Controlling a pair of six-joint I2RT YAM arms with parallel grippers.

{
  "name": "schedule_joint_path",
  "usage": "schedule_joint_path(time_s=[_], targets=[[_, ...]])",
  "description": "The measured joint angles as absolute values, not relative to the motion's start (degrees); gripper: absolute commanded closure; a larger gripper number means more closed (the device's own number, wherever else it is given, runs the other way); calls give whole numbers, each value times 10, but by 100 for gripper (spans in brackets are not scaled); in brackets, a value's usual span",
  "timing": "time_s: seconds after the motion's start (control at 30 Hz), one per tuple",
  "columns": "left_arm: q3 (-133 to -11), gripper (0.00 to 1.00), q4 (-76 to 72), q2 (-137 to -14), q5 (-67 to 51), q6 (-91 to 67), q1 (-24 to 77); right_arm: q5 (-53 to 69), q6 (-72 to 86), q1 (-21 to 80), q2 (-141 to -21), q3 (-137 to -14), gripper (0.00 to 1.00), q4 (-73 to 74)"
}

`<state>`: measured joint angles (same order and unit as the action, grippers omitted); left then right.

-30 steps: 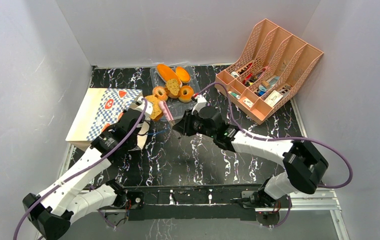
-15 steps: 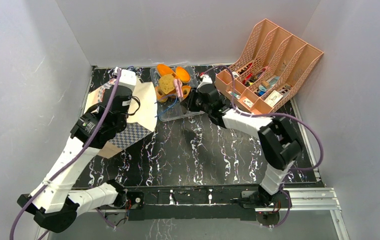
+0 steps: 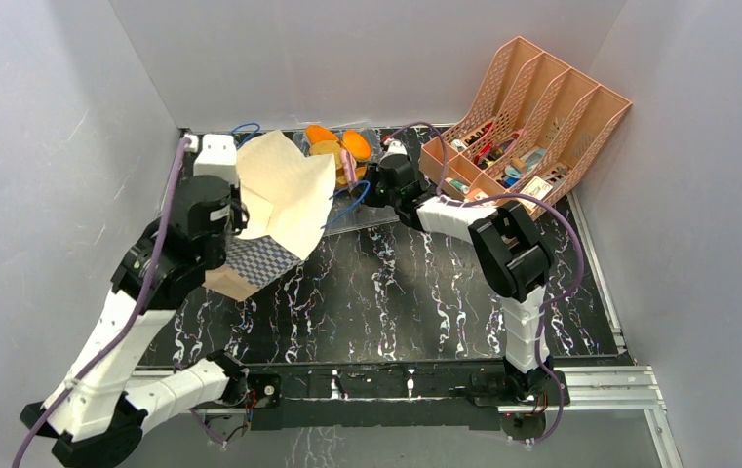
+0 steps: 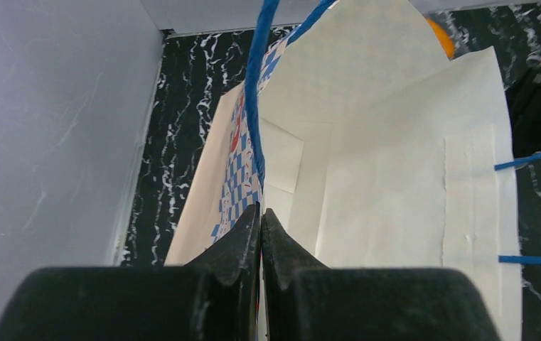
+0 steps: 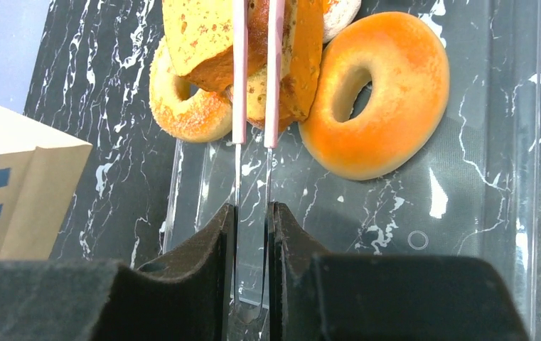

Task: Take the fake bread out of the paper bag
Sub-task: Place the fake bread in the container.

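Got the left gripper (image 4: 260, 213) clenched on the rim of the paper bag (image 4: 388, 156), right beside its blue cord handle (image 4: 253, 92); holding it tipped up over the counter (image 3: 396, 292) at the far left, mouth gaping, can't spot anything inside from the wrist view; got the right gripper (image 5: 252, 213) squeezed on pink-tipped tongs (image 5: 254, 71), pinching a toast-like piece (image 5: 196, 32) among the fake bread (image 5: 402, 78) on the clear tray (image 5: 495, 177), far middle; guessing light, hard and a bit slick, so better pinching across flat faces than rounded crusts; easy on that thin paper rim too.
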<state>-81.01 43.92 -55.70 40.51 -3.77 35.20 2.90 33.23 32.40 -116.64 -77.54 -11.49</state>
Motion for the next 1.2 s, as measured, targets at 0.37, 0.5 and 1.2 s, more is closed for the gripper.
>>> schedule_joint_path(time_s=[0.37, 0.5, 1.2], targets=[[-671, 100, 332, -427, 396, -165, 352, 30, 335, 314, -1166, -768, 72, -131], [-638, 100, 298, -411, 396, -200, 352, 31, 340, 312, -1166, -762, 68, -140], [-578, 100, 172, -404, 385, -231, 352, 27, 350, 296, -1127, -687, 72, -212]])
